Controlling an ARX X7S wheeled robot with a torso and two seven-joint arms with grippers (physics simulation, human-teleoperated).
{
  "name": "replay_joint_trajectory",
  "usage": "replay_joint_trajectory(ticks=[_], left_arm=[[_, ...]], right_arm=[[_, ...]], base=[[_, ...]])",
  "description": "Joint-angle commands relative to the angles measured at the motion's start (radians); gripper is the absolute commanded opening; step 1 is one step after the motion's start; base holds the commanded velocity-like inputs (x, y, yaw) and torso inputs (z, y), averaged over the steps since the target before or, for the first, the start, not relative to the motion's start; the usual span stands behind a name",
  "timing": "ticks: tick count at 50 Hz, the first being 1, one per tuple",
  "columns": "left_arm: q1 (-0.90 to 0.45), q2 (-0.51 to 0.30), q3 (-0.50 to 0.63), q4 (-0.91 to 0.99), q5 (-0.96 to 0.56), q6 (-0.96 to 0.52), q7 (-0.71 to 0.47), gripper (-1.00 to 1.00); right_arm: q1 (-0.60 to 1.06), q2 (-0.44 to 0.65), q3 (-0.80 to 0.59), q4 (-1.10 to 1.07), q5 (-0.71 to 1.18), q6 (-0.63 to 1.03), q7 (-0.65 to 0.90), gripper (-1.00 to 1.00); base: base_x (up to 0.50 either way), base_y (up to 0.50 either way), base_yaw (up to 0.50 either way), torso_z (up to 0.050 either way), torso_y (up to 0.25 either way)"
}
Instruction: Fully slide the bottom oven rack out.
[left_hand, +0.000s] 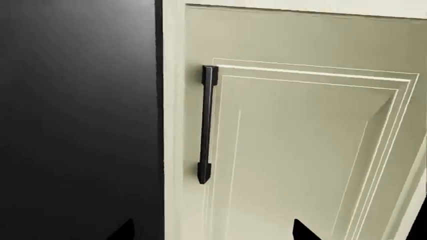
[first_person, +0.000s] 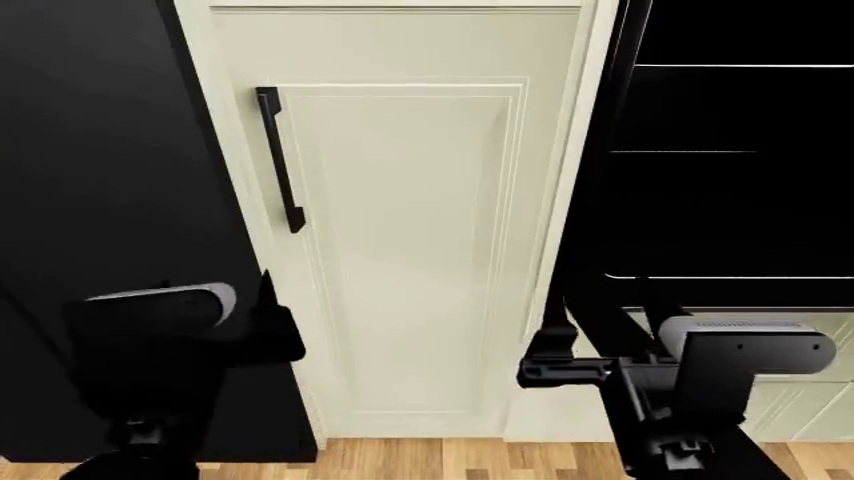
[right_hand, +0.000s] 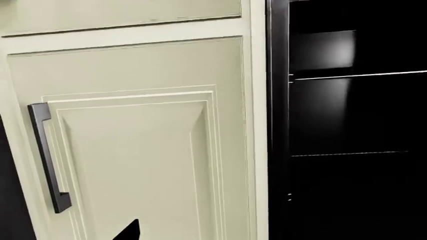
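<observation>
1. The oven (first_person: 734, 180) stood open at the right of the head view, a black cavity beside the cream cabinet door (first_person: 400, 240). No tabletop was in view, so I placed things by the cabinet and the floor.
2. Three thin bright lines crossed the cavity. I took the lowest as the front edge of the bottom oven rack (first_person: 727, 277), still fully inside the oven. Its grid could not be made out.
3. Handling judgement: a wire rack of this kind should be stiff, fairly light, smooth and somewhat slippery, not fragile. It would likely slide on its side rails and bind if pulled off-centre.
4. Grip judgement: the front frame wire, near its middle, was the sensible place to pinch, pulling straight out and level.
5. My right gripper (first_person: 554, 372) hung below the rack's front edge and toward its left end, near the cabinet's right edge, well apart from the wire and holding nothing. Whether its fingers were spread I could not tell.
6. My left gripper (first_person: 274, 330) hovered by the cabinet door below the black handle (first_person: 279, 160), far from the oven, empty, its tips appearing apart in the wrist view.
</observation>
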Motion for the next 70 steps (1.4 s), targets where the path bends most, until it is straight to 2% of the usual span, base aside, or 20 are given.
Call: replay_joint_trajectory(ticks=[1, 2, 3, 5, 12, 17, 20, 23, 30, 39, 44, 51, 65, 70], left_arm=[[-0.37, -0.245, -0.288, 0.099, -0.966, -0.452, -0.721, 1.0], [-0.404, -0.308, -0.243, 0.071, -1.116, -0.39, -0.845, 1.0], [-0.43, -0.352, -0.208, 0.052, -1.266, -0.333, -0.918, 1.0], [-0.47, -0.413, -0.165, 0.047, -1.53, -0.268, -1.0, 1.0], [-0.569, -0.554, -0.076, 0.068, -1.725, -0.131, -1.135, 1.0], [-0.631, -0.622, -0.045, 0.06, -1.79, -0.075, -1.176, 1.0], [-0.655, -0.644, -0.032, 0.05, -1.805, -0.058, -1.185, 1.0], [-0.681, -0.666, -0.023, 0.037, -1.811, -0.051, -1.186, 1.0], [-0.734, -0.7, -0.003, 0.008, -1.81, -0.049, -1.172, 1.0], [-0.782, -0.694, 0.063, 0.01, -1.829, -0.028, -1.167, 1.0], [-0.771, -0.701, 0.052, 0.012, -1.819, -0.015, -1.169, 1.0], [-0.764, -0.71, 0.049, 0.004, -1.798, -0.013, -1.161, 1.0], [-0.73, -0.696, 0.067, -0.008, -1.734, -0.018, -1.152, 1.0], [-0.776, -0.692, 0.119, 0.0, -1.717, -0.038, -1.159, 1.0]], right_arm=[[0.156, 0.326, 0.061, -0.252, 0.62, 0.203, 0.445, 1.0], [0.181, 0.39, 0.051, -0.251, 0.715, 0.174, 0.524, 1.0], [0.203, 0.446, 0.037, -0.251, 0.785, 0.143, 0.585, 1.0], [0.24, 0.542, -0.005, -0.251, 0.879, 0.075, 0.674, 1.0], [0.369, 0.89, -0.355, -0.252, 0.911, -0.309, 0.875, 1.0], [0.624, 1.115, -0.633, -0.252, 1.006, -0.512, 0.95, 1.0], [0.754, 1.196, -0.744, -0.252, 1.063, -0.578, 0.952, 1.0], [0.811, 1.252, -0.78, -0.252, 1.126, -0.63, 0.941, 1.0], [0.828, 1.303, -0.786, -0.235, 1.186, -0.663, 0.914, 1.0], [0.854, 1.324, -0.766, -0.216, 1.248, -0.65, 0.888, 1.0], [0.83, 1.353, -0.776, -0.215, 1.233, -0.685, 0.878, 1.0], [0.831, 1.311, -0.783, -0.192, 1.228, -0.649, 0.879, 1.0], [0.863, 1.303, -0.765, -0.174, 1.268, -0.597, 0.88, 1.0], [0.874, 1.306, -0.756, -0.172, 1.282, -0.584, 0.88, 1.0]], base=[[0.0, 0.0, 0.0, 0.05, 0.0], [0.0, 0.0, 0.0, 0.05, 0.0], [0.0, 0.0, 0.0, 0.05, 0.0], [0.0, 0.0, 0.0, 0.05, 0.0], [0.0, 0.0, 0.0, 0.05, 0.0], [0.0, 0.0, 0.0, 0.05, 0.0], [0.0, 0.0, 0.0, 0.044, 0.0], [0.0, -0.07, 0.0, 0.0, 0.0], [0.0, -0.36, 0.0, 0.0, 0.0], [0.0, -0.49, 0.0, 0.0, 0.0], [0.0, -0.5, 0.0, 0.0, 0.0], [0.0, -0.5, 0.0, 0.0, 0.0], [0.0, -0.5, 0.0, 0.0, 0.0], [0.0, -0.5, 0.0, 0.0, 0.0]])
